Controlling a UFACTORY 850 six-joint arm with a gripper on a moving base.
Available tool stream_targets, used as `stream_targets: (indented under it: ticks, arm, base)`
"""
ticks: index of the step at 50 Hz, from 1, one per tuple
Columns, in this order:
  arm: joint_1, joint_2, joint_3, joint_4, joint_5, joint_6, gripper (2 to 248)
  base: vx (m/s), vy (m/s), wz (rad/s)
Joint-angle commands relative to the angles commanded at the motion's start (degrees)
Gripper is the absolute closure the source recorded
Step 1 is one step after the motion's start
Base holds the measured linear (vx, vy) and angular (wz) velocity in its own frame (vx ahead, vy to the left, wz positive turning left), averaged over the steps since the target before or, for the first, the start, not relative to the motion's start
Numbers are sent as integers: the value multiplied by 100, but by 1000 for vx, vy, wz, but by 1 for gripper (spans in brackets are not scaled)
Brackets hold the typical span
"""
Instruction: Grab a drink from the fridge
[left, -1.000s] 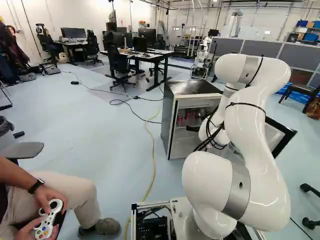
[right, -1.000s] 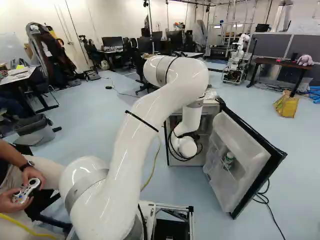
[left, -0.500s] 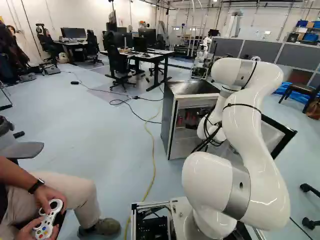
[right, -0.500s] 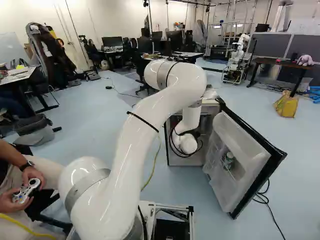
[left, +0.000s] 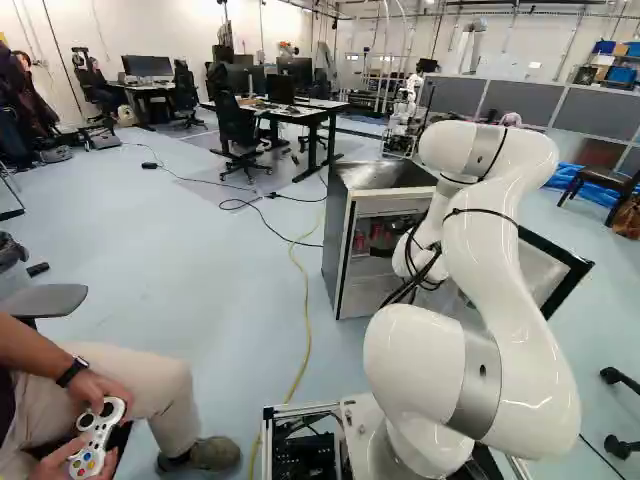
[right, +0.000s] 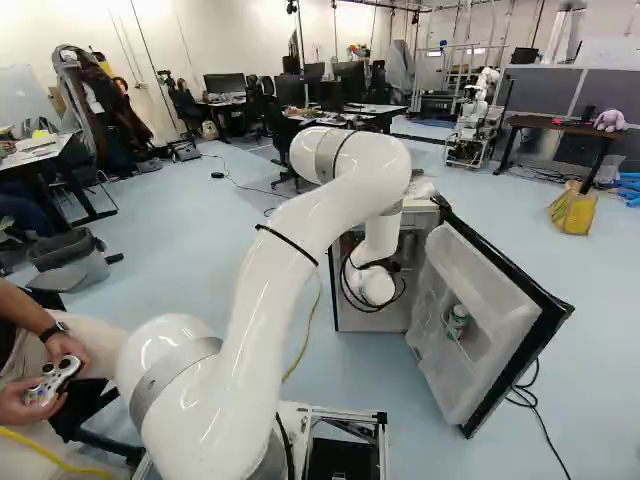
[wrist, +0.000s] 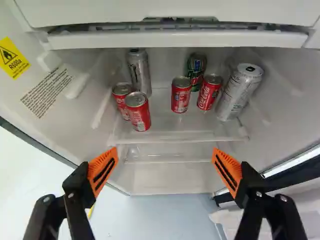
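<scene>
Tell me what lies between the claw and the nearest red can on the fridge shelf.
Nothing stands there: the wrist view shows only the bare front strip of the shelf between the open claw and the nearest red can.

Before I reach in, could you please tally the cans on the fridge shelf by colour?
Red cans: 4
Silver cans: 2
Green can: 1
Total: 7

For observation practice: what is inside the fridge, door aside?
The fridge holds four red cans, a green can and two silver cans; what the white panel above covers is hidden.
</scene>
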Motion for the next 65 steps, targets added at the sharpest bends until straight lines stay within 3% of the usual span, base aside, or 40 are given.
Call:
stream_targets:
  ticks: [32,33,37,38,47,48,53,54,58,59,63,65]
  arm:
    - [-2,-595,-408,0,629,0,6]
    - [-2,-614,-421,0,655,0,20]
    - [-2,-690,-475,0,760,0,20]
    - [-3,-709,-488,0,786,0,32]
    - [-3,-879,-611,0,955,0,44]
    - [-3,-898,-625,0,964,0,56]
    - [-4,-989,-692,0,989,0,56]
    - [-4,-1001,-701,0,991,0,68]
    - [-4,-1029,-723,0,996,0,68]
    - [-4,-1033,-726,0,996,0,80]
    - [-4,-1043,-733,0,996,0,80]
    - [-4,-1045,-735,0,996,0,92]
  base:
    - [0,0,0]
    - [0,0,0]
    - [0,0,0]
    - [0,0,0]
    - [0,0,0]
    - [0,0,0]
    - [0,0,0]
    - [0,0,0]
    - [0,0,0]
    - [0,0,0]
    - [0,0,0]
    - [0,0,0]
